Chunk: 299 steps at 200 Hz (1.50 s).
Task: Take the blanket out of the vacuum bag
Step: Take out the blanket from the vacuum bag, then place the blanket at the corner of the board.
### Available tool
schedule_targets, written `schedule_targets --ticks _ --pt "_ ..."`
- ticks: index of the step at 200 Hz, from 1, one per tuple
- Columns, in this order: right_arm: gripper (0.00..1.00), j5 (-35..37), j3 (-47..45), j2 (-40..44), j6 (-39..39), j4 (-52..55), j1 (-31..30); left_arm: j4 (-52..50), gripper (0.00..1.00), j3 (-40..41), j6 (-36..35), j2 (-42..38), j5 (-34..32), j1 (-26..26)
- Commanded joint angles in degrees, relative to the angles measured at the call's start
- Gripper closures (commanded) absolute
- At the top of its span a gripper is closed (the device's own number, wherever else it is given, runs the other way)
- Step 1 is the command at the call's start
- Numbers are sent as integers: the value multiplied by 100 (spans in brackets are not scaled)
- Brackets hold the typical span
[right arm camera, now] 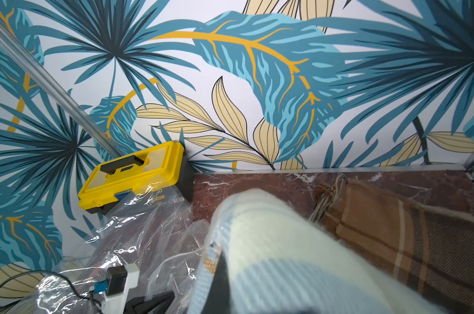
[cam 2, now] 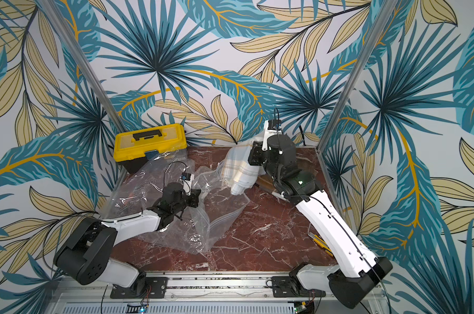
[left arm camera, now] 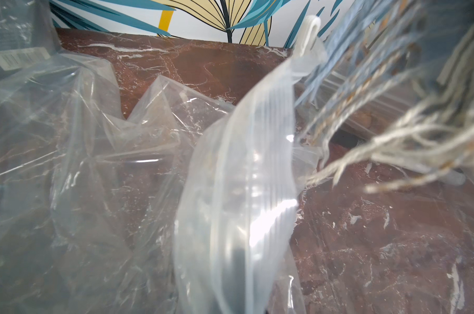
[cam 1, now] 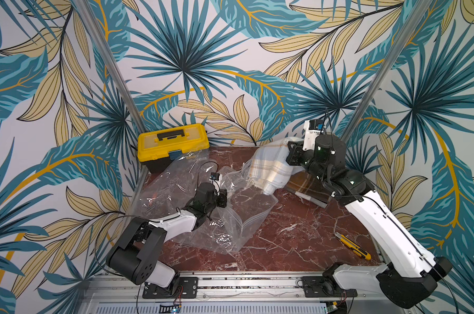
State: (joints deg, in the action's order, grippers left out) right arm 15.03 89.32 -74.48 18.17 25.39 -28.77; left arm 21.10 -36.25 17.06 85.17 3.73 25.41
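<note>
Blanket (cam 1: 268, 168), soft limp cream plaid cloth, light and likely best taken by a thick fold, hanging from the right jaws clamped on it over the far right of the red marble worktop (cam 1: 284, 239), fringe by the mouth of the crinkly clear plastic vacuum bag (cam 1: 165, 190), itself slippery, pinched in the closed left jaws.

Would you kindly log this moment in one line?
left gripper: shut on vacuum bag | right gripper: shut on blanket | blanket: held up, hanging beside bag

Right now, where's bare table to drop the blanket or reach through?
Free: front-centre table, between vacuum bag and utility knife; small back strip between toolbox and blanket. Crowded: left side under the bag, back right with brown plaid cloth.
</note>
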Motion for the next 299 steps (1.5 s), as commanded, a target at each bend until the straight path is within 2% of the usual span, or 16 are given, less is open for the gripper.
schedule_targets --ticks 1,47,151,230,258,299 --pt "100 227 316 -136 -362 -162 173 -114 100 83 -106 -127 8 -47" --pt "100 345 560 -394 -562 -139 556 -212 100 105 -100 -167 -5 -46" --pt "100 -200 1282 -1297 -653 63 1671 -247 100 154 -73 -211 -8 -51" --pt "100 177 1718 -1996 -905 -210 2198 -287 100 146 -80 -162 -38 -60" --pt "100 648 1583 -2099 -1005 -552 2333 -256 100 137 -53 -85 -22 -63" --pt "100 1028 683 -1980 -538 -1230 2597 -203 100 103 -21 39 5 -67"
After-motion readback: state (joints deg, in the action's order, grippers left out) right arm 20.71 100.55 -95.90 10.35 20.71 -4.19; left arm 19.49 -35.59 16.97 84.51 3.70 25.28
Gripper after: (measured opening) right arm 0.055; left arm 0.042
